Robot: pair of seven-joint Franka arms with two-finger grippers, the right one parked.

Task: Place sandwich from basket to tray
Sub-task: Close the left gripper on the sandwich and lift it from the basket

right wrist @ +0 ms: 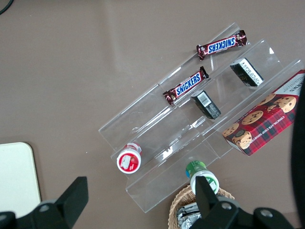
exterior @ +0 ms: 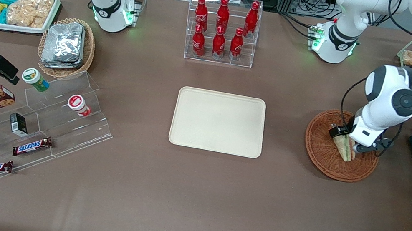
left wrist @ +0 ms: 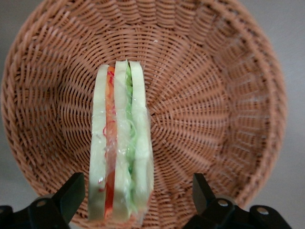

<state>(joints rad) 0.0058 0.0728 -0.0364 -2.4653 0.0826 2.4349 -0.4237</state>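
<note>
Wrist view, left arm: gripper hangs over the basket, fingers spread wide, nothing held. One finger sits on each side of the sandwich, with a clear gap on either flank; no contact that I can see.

Sandwich stands on edge on the basket floor, cut face up toward the camera. Three pale bread slices, a red-orange band between one pair, green shreds between the other. Clear film over it all, glinting and wrinkled.

Handling, as I judge it: light, soft, easily crushed. Bread will give under the pads, so a gentle closure across the outer slices is wanted, not a hard clamp. Film looks slick; a grip too loose may let the wedge slide out. Best hold seems to be the broad flat faces, fairly low and near the thick end, where the fingers already straddle it. Pinching the layered edge would likely split the filling apart.

Front view: gripper hovers above the basket, at the working arm's end of the table. Sandwich leans just under the wrist, partly hidden by it. Tray lies flat mid-table, well apart from the basket, bare, with a cola rack farther from the camera.
</note>
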